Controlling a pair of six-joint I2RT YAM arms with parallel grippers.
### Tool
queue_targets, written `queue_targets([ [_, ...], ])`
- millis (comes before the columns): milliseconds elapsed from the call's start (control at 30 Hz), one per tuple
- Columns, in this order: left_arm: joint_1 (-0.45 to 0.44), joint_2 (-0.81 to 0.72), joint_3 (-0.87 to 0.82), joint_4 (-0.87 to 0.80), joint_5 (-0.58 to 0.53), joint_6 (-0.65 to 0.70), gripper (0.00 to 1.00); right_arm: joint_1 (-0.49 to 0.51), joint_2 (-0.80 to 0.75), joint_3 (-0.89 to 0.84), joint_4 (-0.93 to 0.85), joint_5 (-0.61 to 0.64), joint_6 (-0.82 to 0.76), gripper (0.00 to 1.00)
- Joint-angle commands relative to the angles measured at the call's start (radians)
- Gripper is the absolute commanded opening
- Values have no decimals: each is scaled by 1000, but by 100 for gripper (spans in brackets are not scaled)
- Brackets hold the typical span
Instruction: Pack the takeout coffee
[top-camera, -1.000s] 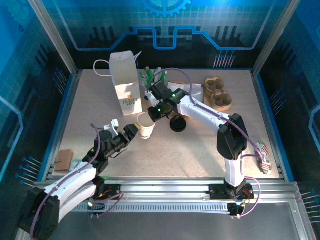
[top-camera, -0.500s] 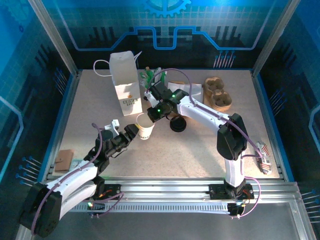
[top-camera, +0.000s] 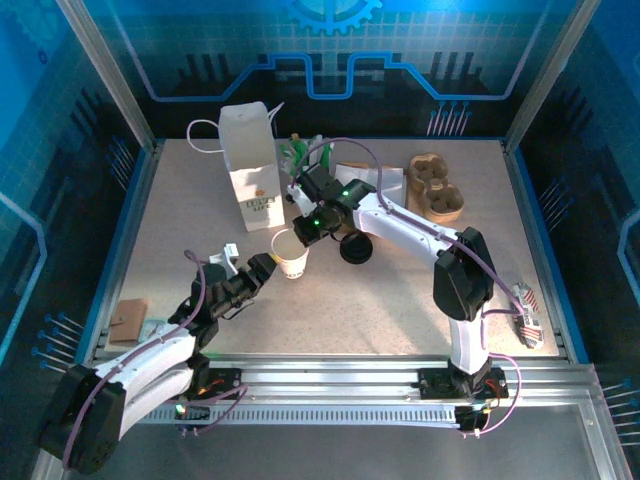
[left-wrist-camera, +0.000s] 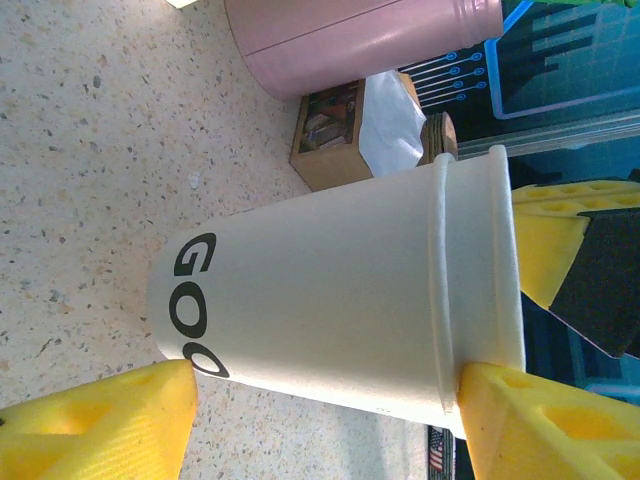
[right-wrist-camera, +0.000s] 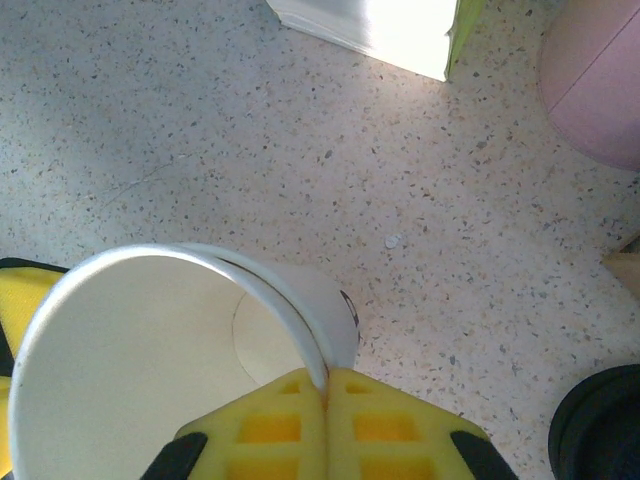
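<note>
The takeout coffee's white paper cup stands open-topped and tilted at the table's middle. My right gripper is shut on its rim, one yellow pad inside and one outside. Black "GOO" lettering shows on the cup in the left wrist view. My left gripper is open at the cup's near-left side. One fingertip is at its base and the other at its rim. The black lid lies on the table just right of the cup, also seen as the lid.
The tall white paper bag stands behind the cup, a pink cup of green sticks beside it. A cardboard cup carrier sits back right, a brown pad near left, and a flag-printed packet by the right rail.
The left gripper's jaws have narrowed a little around the cup. The cup has tipped slightly toward the near side, still held at the rim by the right gripper.
</note>
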Motion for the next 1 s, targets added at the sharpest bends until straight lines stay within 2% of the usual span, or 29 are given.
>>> queue_targets([
  [0, -7, 16, -17, -31, -25, 14, 70, 17, -37, 32, -16, -29, 16, 0],
  [667, -18, 70, 35, -93, -13, 26, 65, 27, -58, 53, -51, -10, 7, 0],
  [967, -20, -7, 125, -262, -20, 76, 65, 27, -57, 53, -62, 21, -4, 0],
])
